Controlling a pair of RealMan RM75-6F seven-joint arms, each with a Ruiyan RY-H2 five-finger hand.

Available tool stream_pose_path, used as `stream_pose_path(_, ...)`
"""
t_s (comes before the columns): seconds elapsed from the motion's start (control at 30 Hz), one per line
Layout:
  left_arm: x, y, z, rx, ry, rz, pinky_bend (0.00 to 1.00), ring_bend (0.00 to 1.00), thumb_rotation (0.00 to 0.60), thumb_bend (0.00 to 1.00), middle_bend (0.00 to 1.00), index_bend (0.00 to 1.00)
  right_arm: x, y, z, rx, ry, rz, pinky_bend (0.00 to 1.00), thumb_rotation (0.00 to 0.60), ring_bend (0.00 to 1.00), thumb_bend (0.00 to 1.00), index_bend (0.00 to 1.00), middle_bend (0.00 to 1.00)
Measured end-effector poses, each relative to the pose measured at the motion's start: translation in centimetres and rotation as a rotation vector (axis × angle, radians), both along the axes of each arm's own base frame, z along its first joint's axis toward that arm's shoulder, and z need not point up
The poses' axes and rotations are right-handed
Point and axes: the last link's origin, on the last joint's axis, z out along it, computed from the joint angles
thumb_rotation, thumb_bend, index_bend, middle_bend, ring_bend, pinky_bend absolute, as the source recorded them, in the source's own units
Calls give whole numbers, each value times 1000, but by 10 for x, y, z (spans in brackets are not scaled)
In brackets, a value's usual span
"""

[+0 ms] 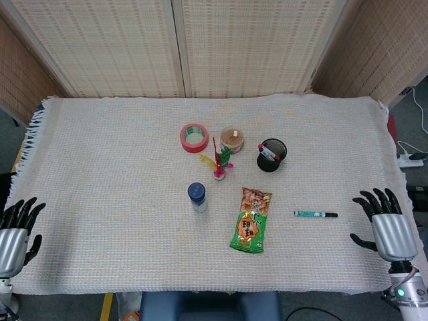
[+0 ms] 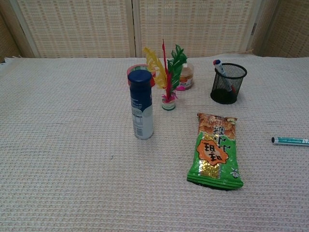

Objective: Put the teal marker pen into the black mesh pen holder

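The teal marker pen (image 1: pixel 315 214) lies flat on the cloth at the right, its end showing at the chest view's right edge as the teal marker pen (image 2: pixel 290 141). The black mesh pen holder (image 1: pixel 271 155) stands upright behind it, with a pen inside; in the chest view the black mesh pen holder (image 2: pixel 228 83) sits at the back right. My right hand (image 1: pixel 386 226) hovers at the table's right front edge, fingers spread, empty, a short way right of the marker. My left hand (image 1: pixel 16 231) hangs at the left front corner, fingers spread, empty.
A green snack bag (image 1: pixel 251 219) lies left of the marker. A blue-capped bottle (image 1: pixel 196 197), a feather shuttlecock (image 1: pixel 219 164), a red tape roll (image 1: pixel 194 138) and a small round tub (image 1: pixel 232 140) stand mid-table. A woven cloth (image 1: pixel 100 167) covers the table; bamboo screens stand behind.
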Motion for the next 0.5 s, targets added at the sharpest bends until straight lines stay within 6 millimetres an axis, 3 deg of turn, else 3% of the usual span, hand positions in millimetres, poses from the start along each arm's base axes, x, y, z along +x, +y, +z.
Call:
stream_pose_path(0.3,0,0,-2,-5,0,-3,100,0,600,417,47,154,-5,-3,-5,30,12,-32,6,600,76,0,351,150)
stream_pose_path(0.5,-1,0,0,4,-6,6,100,0,600,417,47,154,-19,-15,-20,82,31,-71,6,600,97,0,373,149)
